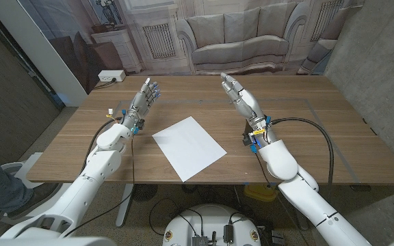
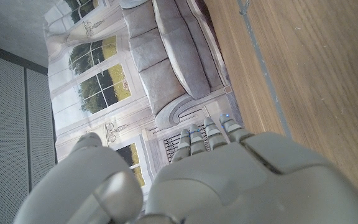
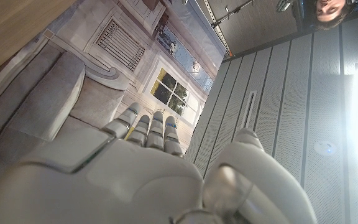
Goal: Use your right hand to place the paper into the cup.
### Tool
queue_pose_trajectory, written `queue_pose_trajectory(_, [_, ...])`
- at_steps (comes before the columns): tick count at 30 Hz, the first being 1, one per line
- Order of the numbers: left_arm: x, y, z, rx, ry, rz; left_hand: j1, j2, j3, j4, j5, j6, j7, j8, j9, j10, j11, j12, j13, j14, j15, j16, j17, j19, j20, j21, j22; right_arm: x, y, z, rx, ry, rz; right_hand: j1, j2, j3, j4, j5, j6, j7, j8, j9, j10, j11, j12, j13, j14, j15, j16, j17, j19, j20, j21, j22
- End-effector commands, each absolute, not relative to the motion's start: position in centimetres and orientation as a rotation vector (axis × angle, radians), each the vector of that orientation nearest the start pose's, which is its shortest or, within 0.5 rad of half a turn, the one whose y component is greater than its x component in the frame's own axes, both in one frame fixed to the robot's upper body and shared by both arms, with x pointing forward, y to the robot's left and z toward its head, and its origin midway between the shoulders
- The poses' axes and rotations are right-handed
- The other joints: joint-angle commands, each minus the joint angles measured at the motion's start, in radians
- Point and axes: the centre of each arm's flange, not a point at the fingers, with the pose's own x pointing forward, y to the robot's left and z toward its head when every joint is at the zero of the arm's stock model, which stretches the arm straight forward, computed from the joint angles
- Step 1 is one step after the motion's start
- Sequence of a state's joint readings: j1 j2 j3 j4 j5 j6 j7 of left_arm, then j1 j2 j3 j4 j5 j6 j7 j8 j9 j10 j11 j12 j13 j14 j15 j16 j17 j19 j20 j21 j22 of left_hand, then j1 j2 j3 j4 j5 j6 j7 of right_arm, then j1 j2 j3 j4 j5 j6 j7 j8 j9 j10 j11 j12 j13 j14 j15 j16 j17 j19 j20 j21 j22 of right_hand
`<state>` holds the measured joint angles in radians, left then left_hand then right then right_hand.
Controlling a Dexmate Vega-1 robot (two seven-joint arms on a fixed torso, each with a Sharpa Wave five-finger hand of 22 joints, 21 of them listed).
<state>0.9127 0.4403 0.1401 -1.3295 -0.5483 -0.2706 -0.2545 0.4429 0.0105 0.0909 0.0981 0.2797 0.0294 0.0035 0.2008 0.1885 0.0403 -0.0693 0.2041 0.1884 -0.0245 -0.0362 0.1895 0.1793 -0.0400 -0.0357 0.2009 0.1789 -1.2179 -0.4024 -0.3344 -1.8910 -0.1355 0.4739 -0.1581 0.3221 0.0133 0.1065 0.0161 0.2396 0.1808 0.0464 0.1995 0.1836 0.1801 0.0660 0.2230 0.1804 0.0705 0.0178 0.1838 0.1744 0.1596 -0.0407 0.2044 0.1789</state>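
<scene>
Step in hand: reach and pick-up not begun; judged from the layout, the task is at its very start.
Paper: one white sheet of paper (image 1: 189,147) lies flat on the tabletop (image 1: 299,137), turned cornerwise, between the two arms and nearer the robot's edge.
Right hand: right hand (image 1: 240,98) is raised beyond and to the right of the paper, apart from it; fingers (image 1: 228,82) released and extended, grasping nothing. Right wrist view shows the same stretched-out fingers (image 3: 148,127) against the backdrop.
Left hand: left hand (image 1: 143,100) is up on the far left side of the paper, clear of it; fingers (image 1: 152,87) released, holding nothing. Left wrist view agrees: fingers (image 2: 205,135) straight, bare wood beside them.
Approach, judgement: a flat sheet gives no edge to grip from above. Likely best to bring the right hand down on the near-right corner or edge, press lightly and drag or bunch the sheet so a fold rises, then pinch that fold.
Fit, judgement: a full sheet will probably need crumpling or rolling to go into a cup; gather it well into the palm before lifting.
Risk, judgement: thin paper may slide on the smooth wood instead of buckling; pressing too hard could push it off the near edge.
Cup: I cannot find one on the tabletop in the head view, so its place and contents cannot be told.
Other containers: nothing else stands on the wood.
</scene>
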Motion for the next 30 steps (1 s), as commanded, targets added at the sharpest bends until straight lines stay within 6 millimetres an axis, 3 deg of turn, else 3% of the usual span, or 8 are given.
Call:
queue_pose_trajectory(1, [63.18,31.96,-1.90,-0.009,-0.664,-0.275,0.005,0.003,-0.008,0.001,0.000,0.008,0.001,0.001,0.001,0.003,0.002,0.001,0.002,-0.004,-0.001,-0.002,0.005,-0.006,-0.075,0.004,0.004,46.89,-13.39,-2.85,-0.435,-1.120,0.253,0.004,0.005,0.003,-0.005,-0.006,0.008,0.003,-0.001,0.005,0.003,-0.004,-0.001,0.004,0.001,-0.001,-0.001,0.003,0.008,-0.036,-0.004,0.002])
queue_pose_trajectory(26, [63.54,31.32,-1.87,0.005,-0.659,-0.299,0.008,0.005,-0.013,0.000,-0.001,0.022,0.003,0.006,0.001,0.008,0.005,0.002,0.002,0.004,-0.002,0.001,0.005,-0.004,-0.074,0.005,0.004,46.67,-12.60,-3.13,-0.541,-1.146,0.203,0.015,0.007,0.004,-0.013,-0.010,0.012,-0.001,-0.001,0.005,0.002,-0.006,-0.004,0.004,0.010,-0.006,0.001,0.003,0.014,-0.038,-0.003,0.002])
queue_pose_trajectory(30, [63.41,31.32,-1.86,-0.008,-0.669,-0.287,0.010,0.006,-0.016,-0.001,-0.002,-0.022,0.008,-0.011,0.001,0.000,0.011,-0.001,0.002,0.002,-0.001,-0.001,0.005,-0.003,-0.074,0.005,0.004,46.67,-12.42,-3.13,-0.557,-1.156,0.199,0.016,0.008,0.003,-0.014,-0.010,0.011,-0.002,-0.001,0.005,0.003,-0.006,-0.004,0.005,0.011,-0.007,0.002,0.004,0.016,-0.038,-0.002,0.002])
